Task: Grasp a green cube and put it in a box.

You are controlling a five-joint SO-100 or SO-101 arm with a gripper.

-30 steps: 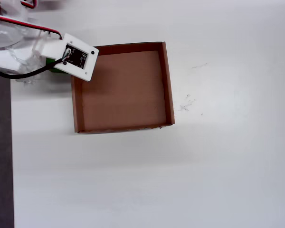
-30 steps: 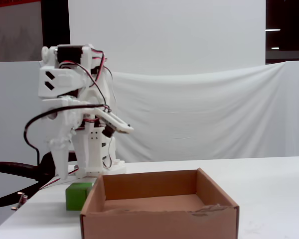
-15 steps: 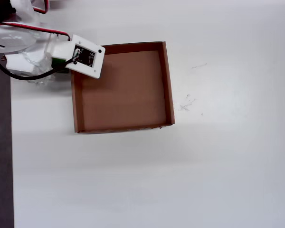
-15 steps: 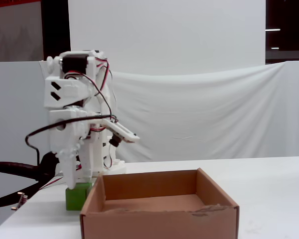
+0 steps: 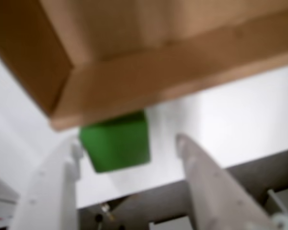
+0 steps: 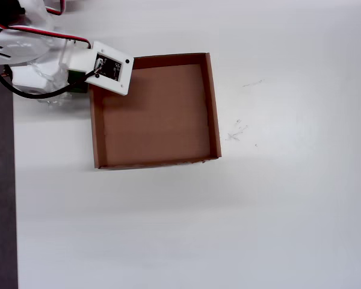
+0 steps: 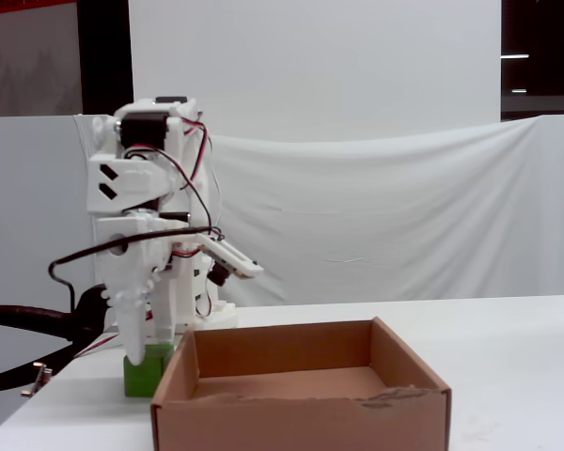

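One matte green cube (image 5: 116, 141), cardboard box (image 5: 134, 72) beside

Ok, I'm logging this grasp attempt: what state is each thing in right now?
green cube: on the table beside the box, outside it, not lifted.
box: upright, empty.
claw: open, fingers either side of the cube.

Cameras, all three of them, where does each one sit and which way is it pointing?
Wrist view: rides on the arm, looks down past two white fingers at the green cube beside the box corner.
Overhead view: looks straight down on the table; the arm enters at top left.
Fixed view: low at table level, facing the box's front wall; the whole arm stands at left, the gripper over the cube.
All three share the box and cube.
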